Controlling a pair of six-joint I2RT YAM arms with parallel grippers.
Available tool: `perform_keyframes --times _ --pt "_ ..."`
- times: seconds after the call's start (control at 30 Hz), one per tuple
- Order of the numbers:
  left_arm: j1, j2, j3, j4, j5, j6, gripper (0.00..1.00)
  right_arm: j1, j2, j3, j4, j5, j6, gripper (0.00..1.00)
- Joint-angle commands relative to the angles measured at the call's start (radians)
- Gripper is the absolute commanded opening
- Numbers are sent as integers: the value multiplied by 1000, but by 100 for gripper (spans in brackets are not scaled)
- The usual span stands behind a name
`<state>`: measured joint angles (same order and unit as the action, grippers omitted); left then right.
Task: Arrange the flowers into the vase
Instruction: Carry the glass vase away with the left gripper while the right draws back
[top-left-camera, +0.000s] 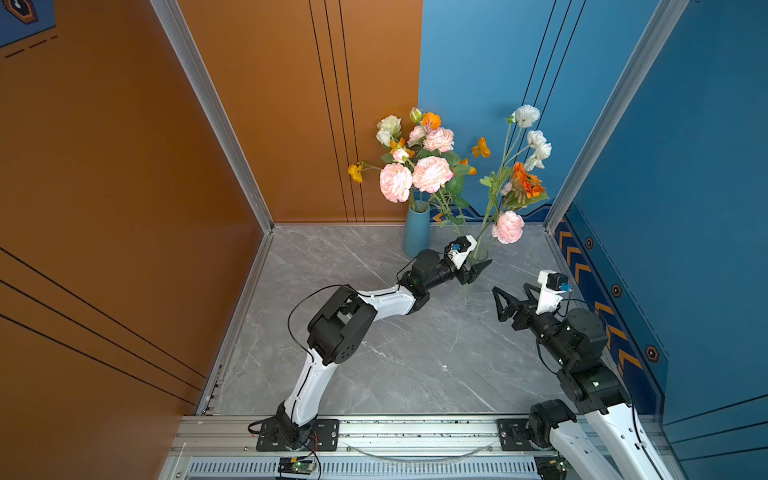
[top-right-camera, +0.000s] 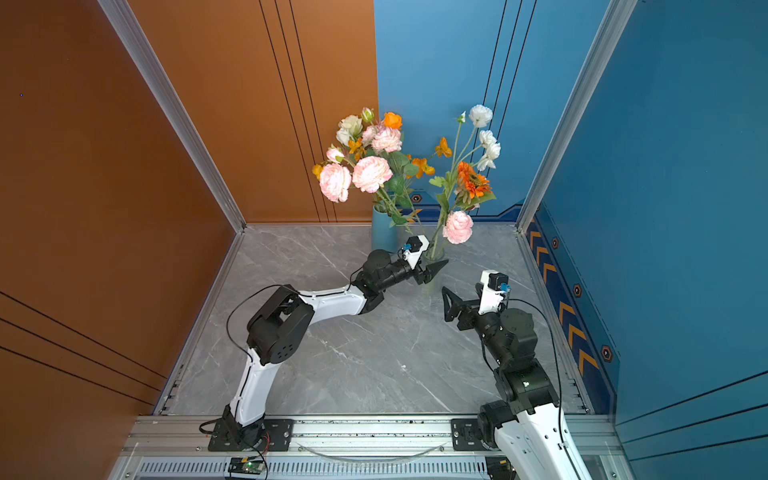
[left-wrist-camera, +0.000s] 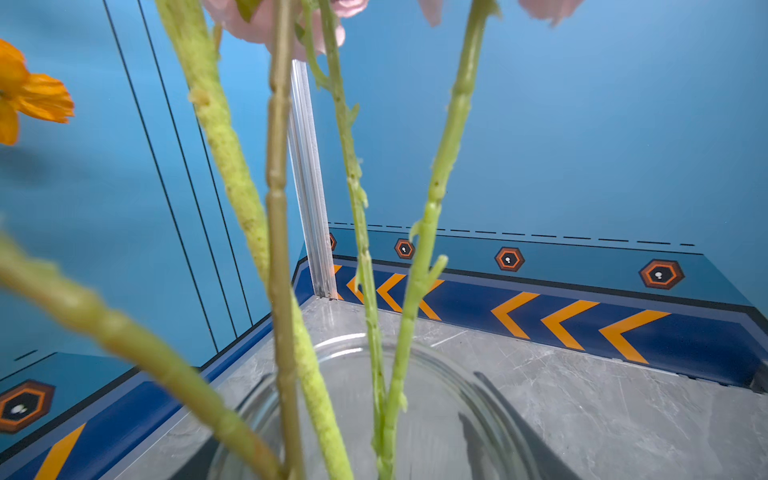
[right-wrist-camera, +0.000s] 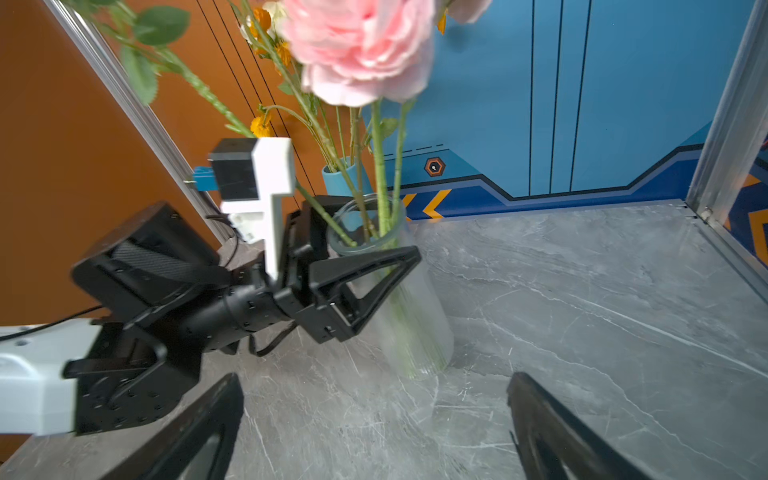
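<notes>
Flowers (right-wrist-camera: 361, 50); right-wrist: vase (right-wrist-camera: 419, 332) in left pincer (right-wrist-camera: 386, 232)

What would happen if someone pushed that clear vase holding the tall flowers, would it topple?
Probably top-heavy: the clear vase is narrow, and the flowers rise far above its rim, leaning outward. It looks like glass, so it is likely slippery on the smooth tabletop and breakable if it falls.

No readable words, numbers, brands. Only signs: orange chevron arrows (left-wrist-camera: 513, 313) on dark blue strip (left-wrist-camera: 465, 305) along counter (left-wrist-camera: 582, 395) far edges; orange-black hexagon badges (left-wrist-camera: 509, 259) above strip.
</notes>
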<state>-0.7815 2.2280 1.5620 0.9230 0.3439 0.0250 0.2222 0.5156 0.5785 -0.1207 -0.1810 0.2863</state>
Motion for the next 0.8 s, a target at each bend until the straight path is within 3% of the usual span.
perform_keyframes --times 0.0,0.13,0.23,0.5,0.77 --pt "6 36 174 37 69 -3 26 -5 -3 33 9 -68 28 100" --pt "5 98 269 7 74 7 26 -6 -14 26 -10 -86 26 100" --pt "6 79 247 7 65 26 26 -7 -18 20 -9 -90 8 100" --pt "63 -273 -83 -9 73 63 25 -7 14 -10 60 -83 8 100" --pt "239 -556 -354 -32 17 69 26 0 86 -21 168 -120 37 100"
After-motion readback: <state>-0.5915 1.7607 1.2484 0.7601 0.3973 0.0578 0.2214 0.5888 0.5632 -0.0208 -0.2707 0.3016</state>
